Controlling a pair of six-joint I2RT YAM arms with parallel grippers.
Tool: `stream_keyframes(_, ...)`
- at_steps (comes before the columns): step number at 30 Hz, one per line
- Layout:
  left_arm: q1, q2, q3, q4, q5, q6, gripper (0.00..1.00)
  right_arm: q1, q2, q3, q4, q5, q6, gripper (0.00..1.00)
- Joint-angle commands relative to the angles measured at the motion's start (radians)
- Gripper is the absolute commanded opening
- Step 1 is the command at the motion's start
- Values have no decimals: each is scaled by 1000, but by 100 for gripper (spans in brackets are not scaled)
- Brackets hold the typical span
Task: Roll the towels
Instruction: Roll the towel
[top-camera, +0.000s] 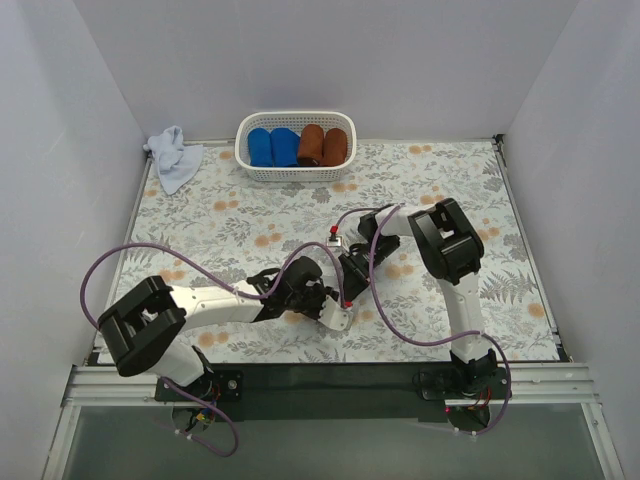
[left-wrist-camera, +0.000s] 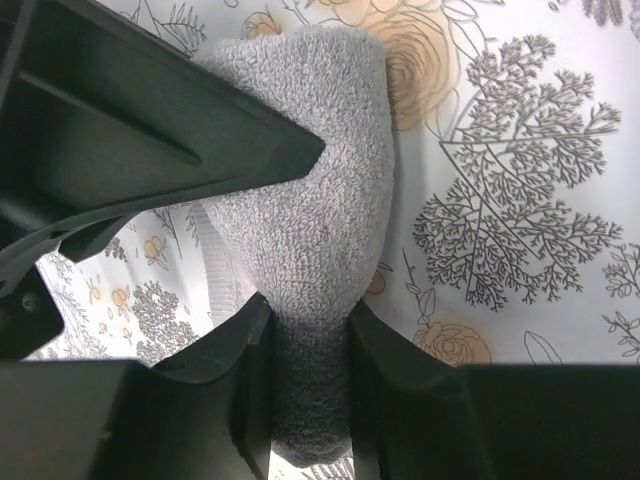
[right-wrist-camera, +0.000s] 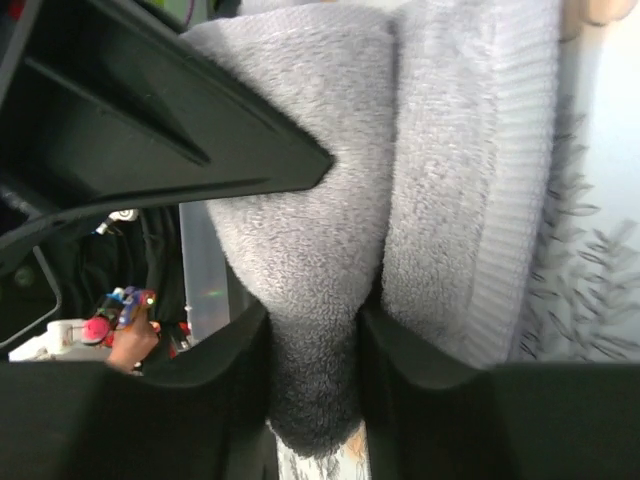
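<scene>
Fluffy grey towel (left-wrist-camera: 310, 230) bunched into a thick, tapering roll.

Your grey towel (left-wrist-camera: 310, 200), plush and bunched into a thick fold, sits near the middle of the counter (top-camera: 450, 200); your pale blue towel (top-camera: 172, 155) lies crumpled at its far-left corner.

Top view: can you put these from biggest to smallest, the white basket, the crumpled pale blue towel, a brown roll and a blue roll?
1. the white basket
2. the pale blue towel
3. the brown roll and the blue roll look about the same, so I won't rank them.
</scene>
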Motion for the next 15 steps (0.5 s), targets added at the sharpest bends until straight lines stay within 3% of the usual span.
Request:
stream_keyframes(1,-5,27,85,-194,80,-112,19,-52,-15,53,33,125,41,41)
stream_keyframes(3,-4,31,117,-271,129,-164,17,-92,-62,79,33,183,63,58)
stream_keyframes(7,-1,50,161,-355,183,-245,17,-154,-156,125,38,309,76,72)
stream_keyframes(15,156,195,299,-530,422,-273,19,-204,-453,-20,160,440,87,77)
